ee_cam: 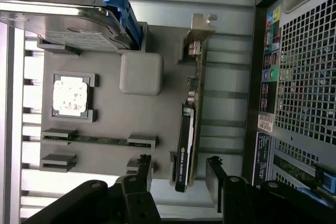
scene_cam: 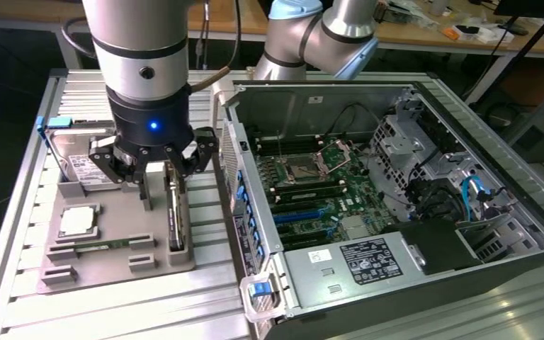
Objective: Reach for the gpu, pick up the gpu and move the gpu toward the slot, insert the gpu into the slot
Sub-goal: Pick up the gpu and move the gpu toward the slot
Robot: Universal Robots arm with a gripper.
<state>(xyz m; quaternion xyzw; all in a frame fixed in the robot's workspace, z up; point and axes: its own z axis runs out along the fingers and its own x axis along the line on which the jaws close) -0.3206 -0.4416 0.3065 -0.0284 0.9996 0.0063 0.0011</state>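
On the exterior view's left, a grey holder tray [scene_cam: 111, 268] carries the hard drive [scene_cam: 81, 168], a processor chip [scene_cam: 78, 221] and a memory stick [scene_cam: 97, 246]. None of these concern the task.

Just to their right on the same tray, the gpu [scene_cam: 176, 219] stands on edge in its cradle. The gripper [scene_cam: 166, 180] hangs above it, jaws spread and holding nothing. In the wrist view the fingers [ee_cam: 139, 177] flank the card with a gap on either side.

Further right lies the open computer case [scene_cam: 348, 99]. The blue slot [scene_cam: 300, 212] sits on its green motherboard, well apart from the card.

The likely trouble is an uneven grasp. The card is thin and blade-like, so if one finger meets it first, it could tip or bind in the cradle. A hold taken off-centre along its length could let the card swing. Its edge would then meet the slot askew, or its metal bracket [ee_cam: 202, 27] could catch the case wall.
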